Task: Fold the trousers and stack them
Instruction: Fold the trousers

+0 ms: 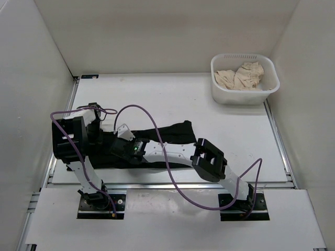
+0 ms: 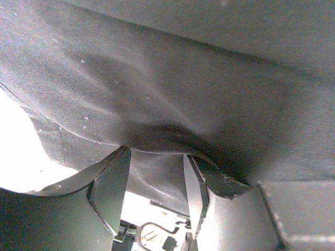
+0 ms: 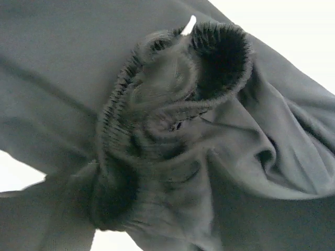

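The trousers [image 1: 167, 137] lie in a long dark strip across the near left of the table [image 1: 172, 94], well apart from the basket [image 1: 222, 95] at the far right. I'd say folding is only part done: the elastic end is bunched, nothing looks squared up, and stacking is left. The left arm stands bent over the strip's left end, its gripper [image 2: 156, 153] half open at a puckered fold of cloth. The right arm reaches low and leftward across the trousers; its gripper [image 1: 123, 132] is released, not grasping.
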`<action>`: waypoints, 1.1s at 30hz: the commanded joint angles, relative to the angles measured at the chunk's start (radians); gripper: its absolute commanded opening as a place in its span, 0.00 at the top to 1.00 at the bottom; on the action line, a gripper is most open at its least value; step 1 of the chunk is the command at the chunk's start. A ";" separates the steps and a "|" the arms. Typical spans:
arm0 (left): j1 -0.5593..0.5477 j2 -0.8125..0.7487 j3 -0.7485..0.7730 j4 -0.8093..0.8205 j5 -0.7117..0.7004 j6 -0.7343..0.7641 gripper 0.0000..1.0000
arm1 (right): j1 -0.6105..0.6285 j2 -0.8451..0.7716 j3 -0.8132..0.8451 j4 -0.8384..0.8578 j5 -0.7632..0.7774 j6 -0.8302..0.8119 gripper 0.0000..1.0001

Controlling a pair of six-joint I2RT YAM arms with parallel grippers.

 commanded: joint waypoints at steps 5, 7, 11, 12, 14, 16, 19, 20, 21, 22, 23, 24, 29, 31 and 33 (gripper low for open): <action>-0.016 0.046 -0.018 0.081 0.135 -0.043 0.42 | 0.034 -0.093 0.049 0.089 -0.149 -0.302 0.05; -0.016 0.037 -0.018 0.081 0.135 -0.043 0.41 | 0.034 -0.168 0.072 0.070 -0.171 -0.318 0.04; 0.002 0.026 0.002 0.071 0.144 -0.043 0.40 | 0.008 -0.343 0.015 0.044 -0.162 -0.273 0.01; 0.002 0.026 0.002 0.071 0.145 -0.043 0.40 | -0.003 -0.380 -0.014 0.032 -0.162 -0.240 0.01; 0.012 0.026 0.013 0.059 0.154 -0.043 0.40 | -0.056 -0.480 -0.104 -0.038 -0.185 -0.183 0.01; 0.012 0.017 0.013 0.050 0.154 -0.043 0.40 | -0.113 -0.581 -0.188 -0.083 -0.208 -0.055 0.01; 0.021 -0.003 0.013 0.050 0.154 -0.043 0.39 | -0.304 -0.737 -0.493 -0.053 -0.322 0.091 0.01; 0.021 -0.013 0.022 0.041 0.163 -0.043 0.39 | -0.431 -0.776 -0.584 -0.014 -0.469 0.112 0.01; 0.021 -0.013 0.022 0.041 0.163 -0.043 0.39 | -0.495 -0.846 -0.762 0.098 -0.537 0.126 0.01; 0.021 -0.013 0.022 0.030 0.163 -0.043 0.39 | -0.553 -0.872 -0.837 0.153 -0.594 0.139 0.01; 0.021 -0.013 0.034 0.030 0.163 -0.043 0.39 | -0.655 -0.898 -0.900 0.249 -0.649 0.140 0.01; 0.021 -0.013 0.034 0.018 0.163 -0.043 0.39 | -0.697 -0.899 -0.948 0.274 -0.700 0.130 0.01; 0.021 -0.022 0.066 -0.011 0.174 -0.043 0.38 | -0.813 -0.858 -1.045 0.339 -0.827 0.055 0.01; 0.021 -0.031 0.077 -0.011 0.174 -0.043 0.38 | -0.825 -0.824 -1.072 0.360 -0.890 0.055 0.01; 0.021 -0.040 0.077 -0.022 0.174 -0.043 0.38 | -0.839 -0.802 -1.089 0.371 -0.890 0.083 0.01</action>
